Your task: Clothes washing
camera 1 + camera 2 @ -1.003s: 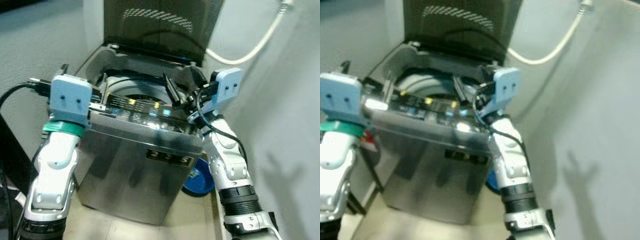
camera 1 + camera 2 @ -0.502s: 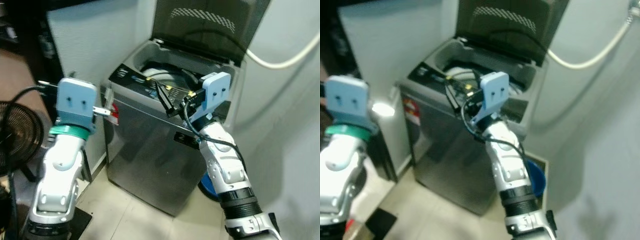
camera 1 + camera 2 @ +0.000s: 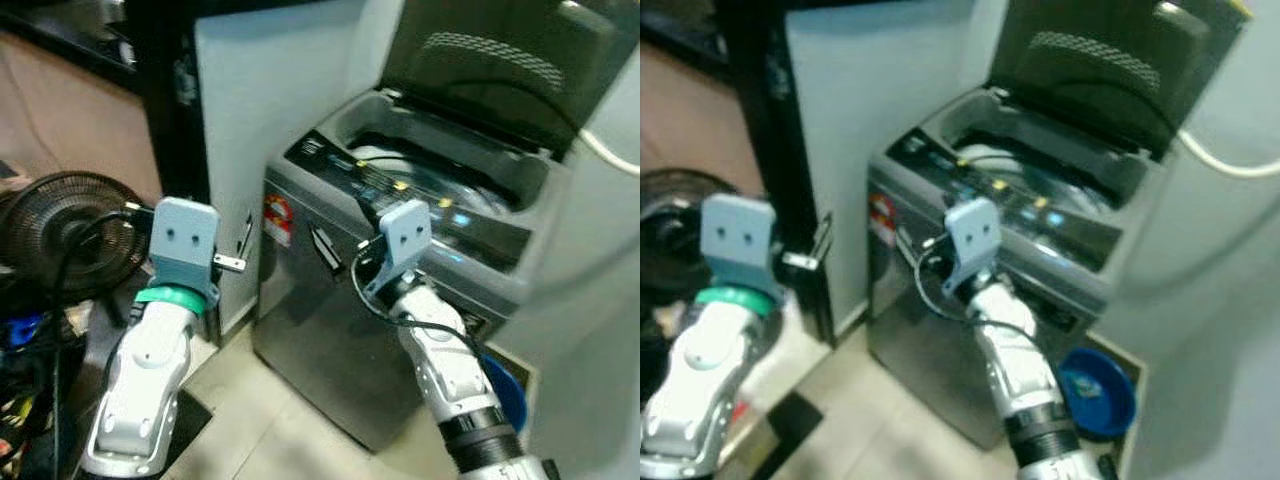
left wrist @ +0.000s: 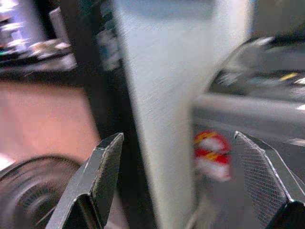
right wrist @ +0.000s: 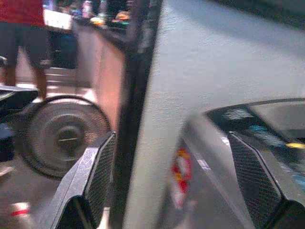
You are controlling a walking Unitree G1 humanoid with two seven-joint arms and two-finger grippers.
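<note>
Brushed grey metal clads the top-loading washing machine (image 3: 350, 350), a boxy unit that fills the centre and right of the left eye view, its dark lid (image 3: 500, 70) raised upright at the upper right and a glossy black control strip (image 3: 400, 190) with small yellow and blue lights running along the front edge of the top. Behind that strip the pale round rim of the drum (image 3: 400, 165) shows inside the opening; whether any clothes lie in it cannot be told. A round red-and-white sticker (image 3: 276, 215) sits on the upper left corner of the front panel. The left gripper (image 4: 186, 181) is raised at the lower left of the frame, just off the machine's left front corner, its two flat black fingers (image 4: 107, 167) spread wide with nothing between them; one pad shows a fine mesh texture. The right gripper (image 5: 183, 183) is held up at centre frame before the front panel, its meshed fingers (image 5: 102, 171) likewise spread wide and empty. A pale, rough-textured wall panel (image 3: 270, 90) stands to the machine's left, with a round wire-caged fan (image 3: 60, 225) at the far left and a glossy blue basin (image 3: 1097, 390) on the tiled floor (image 3: 270, 430) at the lower right.
</note>
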